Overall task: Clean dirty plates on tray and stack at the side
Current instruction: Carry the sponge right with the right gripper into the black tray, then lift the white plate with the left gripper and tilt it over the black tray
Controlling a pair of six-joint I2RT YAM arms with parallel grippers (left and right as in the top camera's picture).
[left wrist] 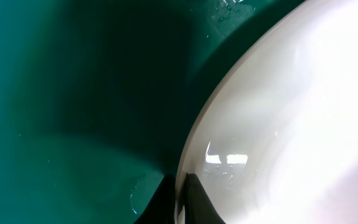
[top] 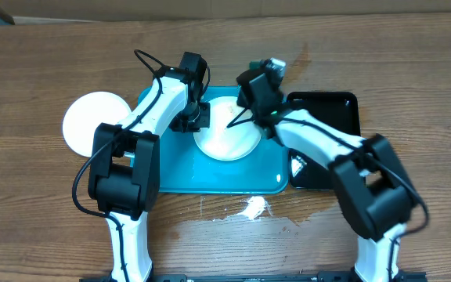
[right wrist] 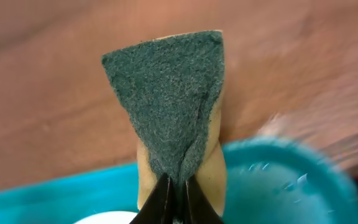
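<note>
**A:** Overhead first. Which step is this?

**B:** Putting the sponge away, I'd judge. The left gripper point(top: 196, 117) is clenched on the rim of a plate point(top: 227, 137) lying in the tray point(top: 210, 178). The right gripper point(top: 247, 112) hangs just across from it, over the plate's far edge. A second plate point(top: 92, 121) sits outside the tray, well off to the left gripper's outer side.

**A:** And the left wrist view?

**B:** The rim of the plate point(left wrist: 291, 124) is pinched between that gripper's tips. The wet floor of the tray point(left wrist: 73, 93) lies beside and ahead of them.

**A:** Right wrist?

**B:** That gripper point(right wrist: 174, 194) is grasping a sponge point(right wrist: 166, 106), which sticks out past the tips with its green scouring face towards the camera. The tray point(right wrist: 278, 180) is beneath it. I can't tell whether the sponge touches the plate.

**A:** What does the next move call for?

**B:** Likely setting the sponge down in the black tray on the right, with the left grip steadying the rim.
</note>
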